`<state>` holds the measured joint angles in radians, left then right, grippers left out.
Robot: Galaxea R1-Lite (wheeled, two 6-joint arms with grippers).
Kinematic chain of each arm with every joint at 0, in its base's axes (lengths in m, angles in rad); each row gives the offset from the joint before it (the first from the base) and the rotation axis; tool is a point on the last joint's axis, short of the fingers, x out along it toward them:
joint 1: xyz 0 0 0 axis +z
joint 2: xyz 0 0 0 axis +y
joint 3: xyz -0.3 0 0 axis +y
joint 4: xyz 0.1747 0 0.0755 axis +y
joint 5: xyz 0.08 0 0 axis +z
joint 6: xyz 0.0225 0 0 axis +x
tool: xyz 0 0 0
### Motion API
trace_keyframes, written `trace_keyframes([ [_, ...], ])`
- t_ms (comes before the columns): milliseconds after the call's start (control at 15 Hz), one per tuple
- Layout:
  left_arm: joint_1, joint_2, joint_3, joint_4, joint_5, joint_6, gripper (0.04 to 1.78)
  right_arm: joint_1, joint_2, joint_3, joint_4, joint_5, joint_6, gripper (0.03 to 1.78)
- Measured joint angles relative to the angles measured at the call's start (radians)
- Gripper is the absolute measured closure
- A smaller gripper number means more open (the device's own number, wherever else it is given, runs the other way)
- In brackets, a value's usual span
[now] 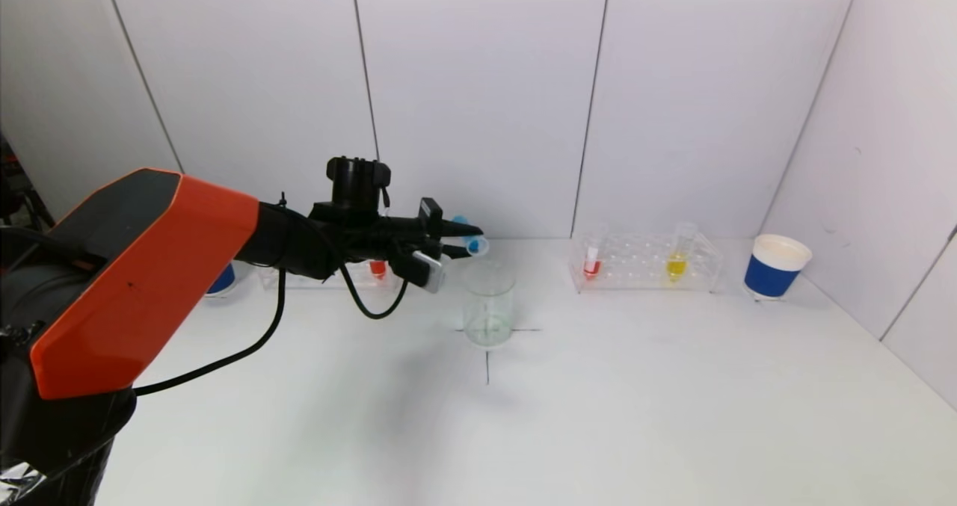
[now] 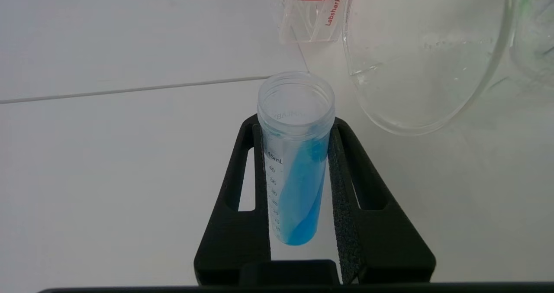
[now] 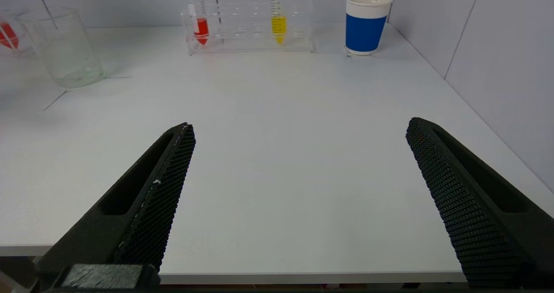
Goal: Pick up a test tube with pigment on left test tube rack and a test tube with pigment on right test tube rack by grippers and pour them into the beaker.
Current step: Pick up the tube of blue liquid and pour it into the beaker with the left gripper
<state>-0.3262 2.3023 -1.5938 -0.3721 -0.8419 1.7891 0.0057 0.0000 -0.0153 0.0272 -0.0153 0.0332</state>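
- A white table [image 1: 673, 416], walled by white panels behind and on the right, seen from the robot's head.
- The left gripper [image 1: 463, 243] is raised above the table, just left of and above a clear glass beaker [image 1: 489, 304] that stands on a cross mark near the middle.
- Its jaws are closed on a test tube of blue pigment [image 2: 296, 172], gripping the barrel from both sides.
- The tube is tipped close to level, open mouth toward the beaker; the blue liquid lies along the lower wall and has not reached the lip.
- The beaker looks empty apart from a wet film, so the step in hand appears to be the start of the first pour.
- Next, the mouth likely needs to come over the beaker's rim and tilt further; the mouth sits near the rim's edge, so a spill outside is a risk.
- The left test tube rack [image 1: 329, 276], behind the arm, holds a red tube [image 1: 377, 268].
- The right test tube rack [image 1: 647, 263] stands well right of the beaker, holding a red tube [image 1: 591, 263] and a yellow tube [image 1: 677, 261]; a blue paper cup [image 1: 776, 267] stands beside it.
- The right gripper [image 3: 298, 198] waits raised above the table's near edge, jaws wide apart and empty.
- Bare table lies between it and the right rack, giving open room to reach.
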Motion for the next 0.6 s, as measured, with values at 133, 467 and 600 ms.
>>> trace_keyframes([
  [133,0.001,-0.002,0.001,0.0,0.004,0.02,1.39,0.0,0.0,0.0,0.0,0.0,0.0,0.04],
  [467,0.0,-0.013,0.009,-0.003,0.022,0.064,1.39,0.0,0.0,0.0,0.0,0.0,0.0,0.04],
  [600,-0.002,-0.02,0.012,-0.004,0.024,0.071,1.39,0.0,0.0,0.0,0.0,0.0,0.0,0.04],
])
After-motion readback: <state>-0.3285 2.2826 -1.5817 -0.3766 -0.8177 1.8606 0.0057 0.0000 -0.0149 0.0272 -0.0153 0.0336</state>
